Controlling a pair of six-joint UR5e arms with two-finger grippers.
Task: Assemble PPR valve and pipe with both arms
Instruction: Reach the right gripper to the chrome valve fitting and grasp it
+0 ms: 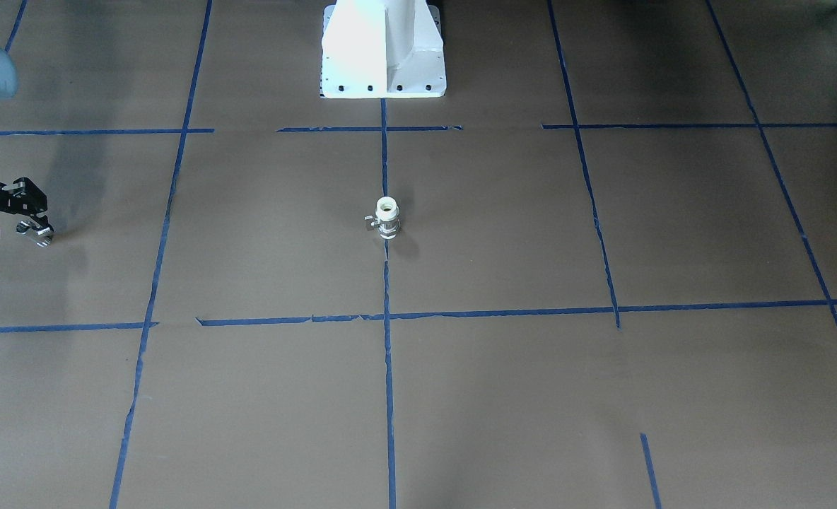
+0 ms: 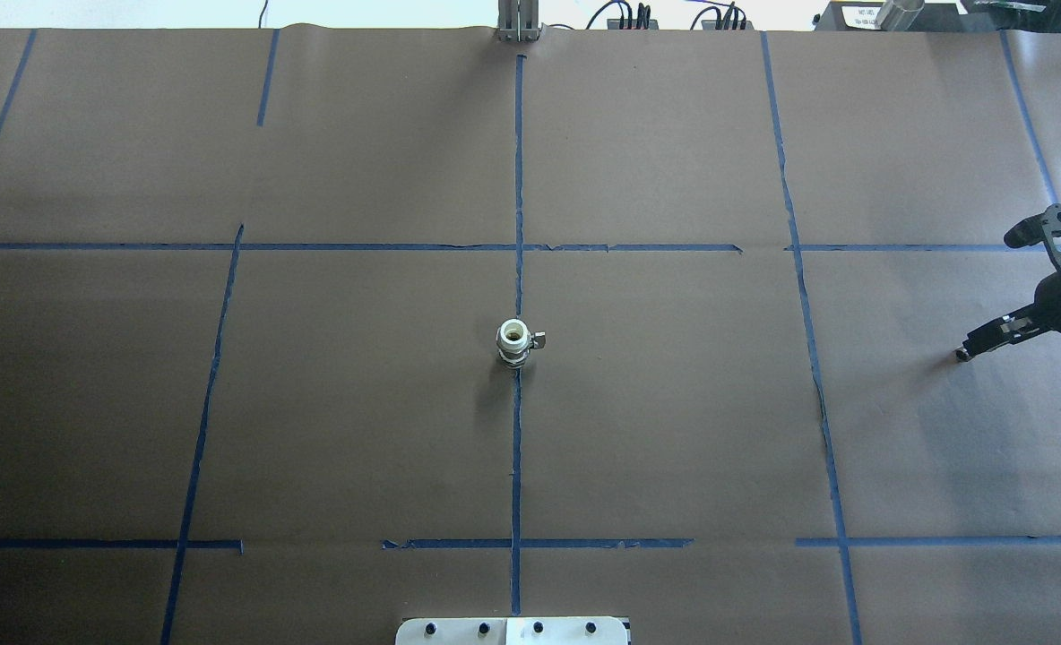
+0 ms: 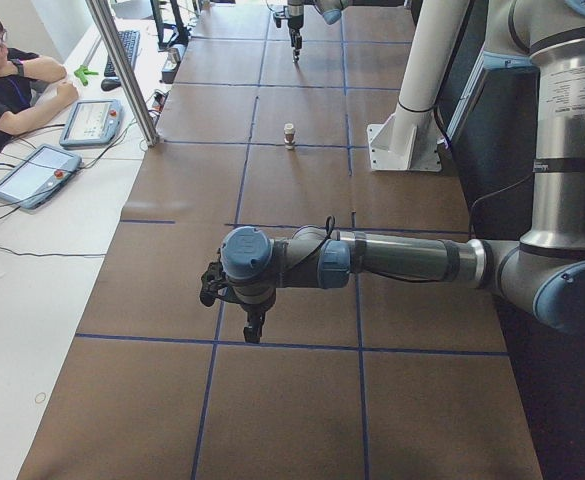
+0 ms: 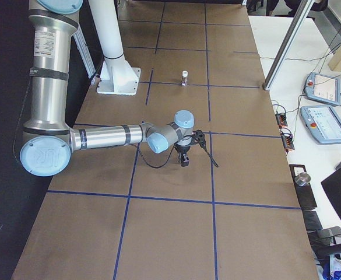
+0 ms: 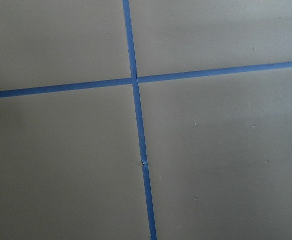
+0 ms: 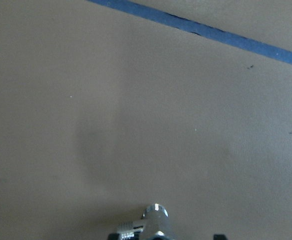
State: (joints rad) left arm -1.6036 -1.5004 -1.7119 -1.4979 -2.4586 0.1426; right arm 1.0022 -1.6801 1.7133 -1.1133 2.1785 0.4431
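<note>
The PPR valve [image 1: 387,217] stands upright on the middle blue tape line, white ring end up, with a metal collar and a side stub; it also shows in the overhead view [image 2: 514,340]. My right gripper [image 1: 33,230] is far off at the table's right side [image 2: 965,352], low over the paper, still mostly open and closing on the small silver pipe [image 6: 154,222]. My left gripper [image 3: 252,325] shows only in the left side view, well above the table's left end; I cannot tell whether it is open or shut. The left wrist view shows only paper and tape.
The white pedestal [image 1: 383,49] stands at the robot's edge of the table. Brown paper with blue tape lines [image 2: 517,448] covers the table. An operator [image 3: 2,70] and tablets [image 3: 32,175] are at the far side bench. A metal post [image 3: 122,70] rises there.
</note>
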